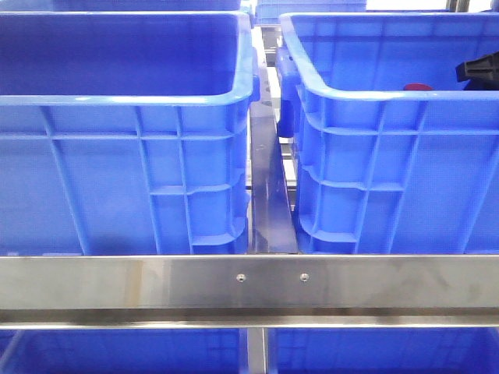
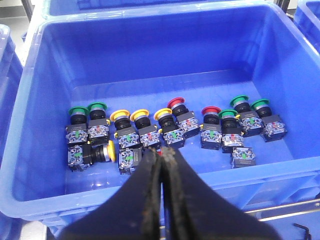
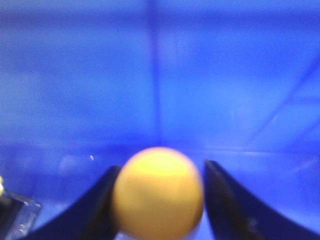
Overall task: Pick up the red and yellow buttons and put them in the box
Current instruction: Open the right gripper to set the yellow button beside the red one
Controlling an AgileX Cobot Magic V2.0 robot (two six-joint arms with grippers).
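Note:
In the right wrist view my right gripper [image 3: 159, 200] is closed around a yellow button [image 3: 158, 192], one finger on each side, low inside a blue crate [image 3: 150, 75]. In the front view a black part of my right arm [image 1: 479, 70] and a red cap [image 1: 417, 87] show inside the right crate [image 1: 390, 156]. In the left wrist view my left gripper [image 2: 161, 155] is shut and empty above the near rim of a blue crate [image 2: 150, 20]. That crate holds red buttons [image 2: 176, 103], yellow buttons [image 2: 120, 115] and green buttons. The left gripper does not show in the front view.
A second blue crate [image 1: 125, 156] stands at the left, with only its walls visible. A steel rail [image 1: 249, 284] runs across the front, and a steel divider [image 1: 269, 195] sits between the crates. Green buttons [image 2: 97, 106] lie among the others. A button body [image 3: 12, 215] lies beside my right gripper.

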